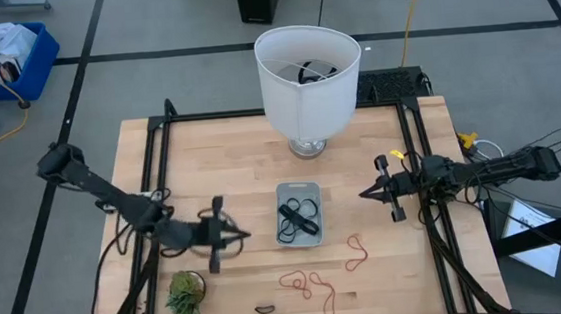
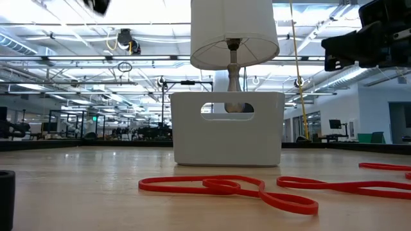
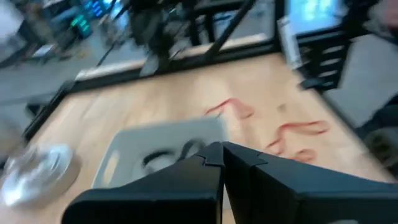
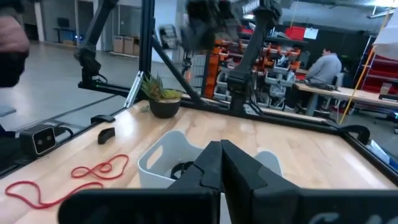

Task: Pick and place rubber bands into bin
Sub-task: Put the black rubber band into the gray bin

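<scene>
The pale grey bin [image 1: 299,213] stands mid-table with black rubber bands [image 1: 296,219] inside; it also shows in the low view [image 2: 227,128]. Red-orange bands lie on the wood near the front [image 1: 307,286] and right of the bin [image 1: 355,252], and in the low view [image 2: 231,188]. A small dark band [image 1: 264,309] lies at the front edge. My left gripper [image 1: 241,235] is shut and empty, left of the bin. My right gripper [image 1: 364,194] is shut and empty, right of the bin.
A tall white lampshade [image 1: 309,80] stands behind the bin at the far edge. A small potted plant [image 1: 186,293] sits at the front left. Black frame rails [image 1: 152,177] run along the table's sides. A blue crate [image 1: 7,58] is on the floor.
</scene>
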`<action>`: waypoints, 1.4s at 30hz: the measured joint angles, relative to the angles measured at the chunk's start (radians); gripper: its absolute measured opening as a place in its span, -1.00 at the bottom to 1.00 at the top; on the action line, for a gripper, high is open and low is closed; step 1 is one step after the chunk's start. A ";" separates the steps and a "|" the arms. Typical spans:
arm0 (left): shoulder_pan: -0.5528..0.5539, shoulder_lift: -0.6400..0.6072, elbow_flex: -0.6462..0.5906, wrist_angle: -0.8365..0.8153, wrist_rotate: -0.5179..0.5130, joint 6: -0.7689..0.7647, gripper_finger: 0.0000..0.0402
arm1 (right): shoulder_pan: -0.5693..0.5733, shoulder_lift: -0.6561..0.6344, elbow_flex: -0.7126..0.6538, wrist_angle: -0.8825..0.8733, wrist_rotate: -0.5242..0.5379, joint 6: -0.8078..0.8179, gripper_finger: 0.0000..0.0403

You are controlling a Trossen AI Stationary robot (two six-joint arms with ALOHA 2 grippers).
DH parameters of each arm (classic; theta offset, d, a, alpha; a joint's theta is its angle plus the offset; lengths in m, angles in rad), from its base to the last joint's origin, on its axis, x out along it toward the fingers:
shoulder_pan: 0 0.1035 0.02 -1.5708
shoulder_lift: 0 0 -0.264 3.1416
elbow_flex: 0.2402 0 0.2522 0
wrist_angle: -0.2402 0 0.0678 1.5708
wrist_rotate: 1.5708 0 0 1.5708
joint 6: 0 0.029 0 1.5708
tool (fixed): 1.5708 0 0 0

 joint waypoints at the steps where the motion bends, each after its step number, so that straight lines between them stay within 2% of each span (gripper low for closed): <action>1: -0.025 0.010 0.036 -0.015 -0.002 0.017 -0.99 | 0.000 -0.003 0.000 0.000 0.001 0.000 -1.00; 4: -0.094 0.039 0.118 -0.031 -0.027 0.054 -0.98 | 0.000 -0.020 -0.001 0.000 0.007 -0.003 -1.00; 7: -0.147 0.061 0.173 -0.055 -0.103 0.040 -0.99 | 0.000 -0.058 0.000 -0.013 0.051 0.000 -1.00; 9: -0.176 0.075 0.203 -0.105 -0.161 0.009 -0.99 | -0.001 -0.092 0.015 -0.093 0.051 0.004 -1.00; 12: -0.219 0.096 0.225 -0.166 -0.239 -0.038 -0.98 | 0.000 -0.144 0.030 -0.254 0.050 0.011 -1.00; 16: -0.237 0.135 0.229 -0.198 -0.254 -0.111 -0.99 | -0.001 -0.213 0.040 -0.245 0.015 0.026 -1.00; 19: -0.224 0.185 0.229 -0.207 -0.205 -0.181 -0.99 | 0.000 -0.247 0.038 -0.262 -0.029 0.027 -1.00; 26: -0.170 0.349 0.229 -0.150 0.003 -0.366 -0.99 | 0.000 -0.262 0.039 -0.264 -0.028 0.036 -1.00; 31: -0.157 0.434 0.229 -0.076 0.008 -0.390 -0.96 | 0.000 -0.262 0.039 -0.265 -0.027 0.059 -1.00; 36: -0.161 0.497 0.229 0.052 0.074 -0.385 -0.73 | 0.000 -0.262 0.040 -0.266 -0.027 0.061 -1.00; 42: -0.162 0.562 0.229 0.131 0.183 -0.415 -0.26 | 0.000 -0.262 0.040 -0.266 -0.027 0.060 -1.00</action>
